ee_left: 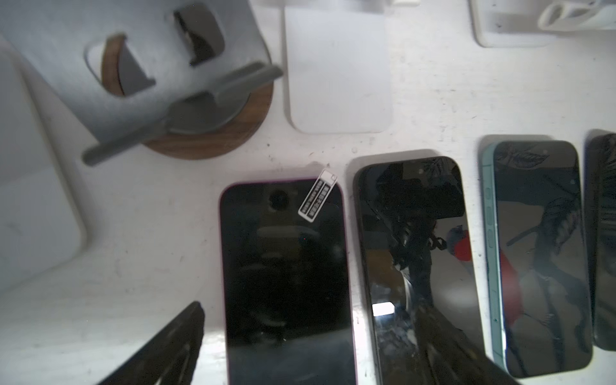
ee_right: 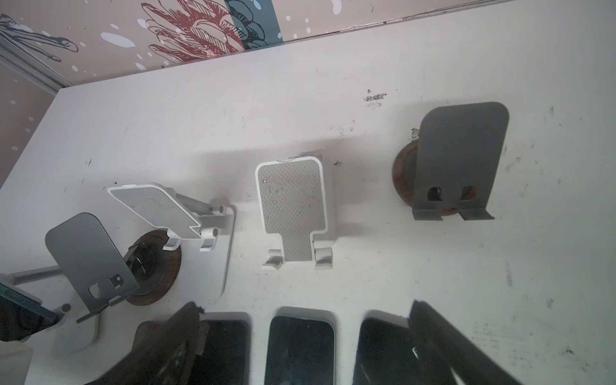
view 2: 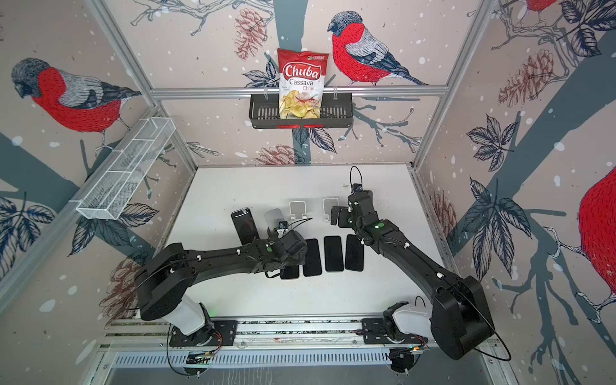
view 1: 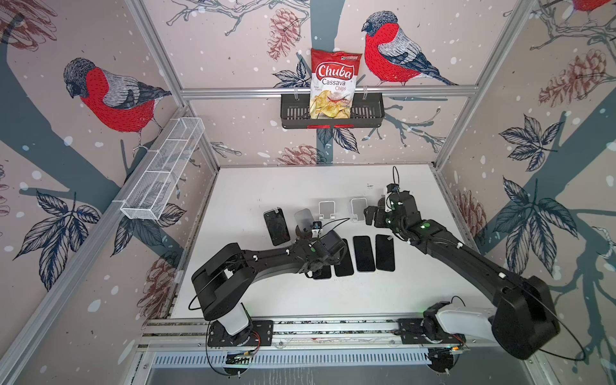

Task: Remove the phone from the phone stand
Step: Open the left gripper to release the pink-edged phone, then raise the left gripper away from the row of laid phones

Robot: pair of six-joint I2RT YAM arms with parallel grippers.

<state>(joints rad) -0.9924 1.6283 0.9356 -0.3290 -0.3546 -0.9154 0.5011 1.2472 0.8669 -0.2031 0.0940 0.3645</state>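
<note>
Phones counted: five. Four lie flat, screens up, in a row on the white table (view 1: 300, 296): a pink-edged phone (ee_left: 283, 276) with a sticker tab (ee_left: 316, 195) at one corner, a black phone (ee_left: 410, 240), a teal-edged phone (ee_left: 540, 256) and a fourth phone (ee_left: 605, 240) cut by the frame edge. The fifth, the phone (view 1: 277, 228), leans in the phone stand (ee_left: 36, 206) at the left end of the stand row, not yet removed; the left wrist view shows only that stand's white base plate. Stands counted: five. Besides the occupied one, both top views show a grey stand (view 1: 303, 216) on a round wooden base, a white stand (view 1: 326, 209) and a second white stand (view 1: 358, 206). A second grey stand (ee_right: 461, 156) appears whole in the right wrist view only. The edge colours of the flat phones show in the left wrist view alone – from above they read as plain dark slabs, the pink-edged one partly under the left arm. Left gripper (ee_left: 310, 308): jaws wide, straddling the pink-edged phone with a gap on each side. Right gripper (ee_right: 304, 308): jaws wide, holding nothing, just beside the second white stand in both top views. On the walls – one chips bag (view 1: 335, 83) in one black basket (view 1: 366, 115), and one white mesh basket (view 1: 163, 173).
</note>
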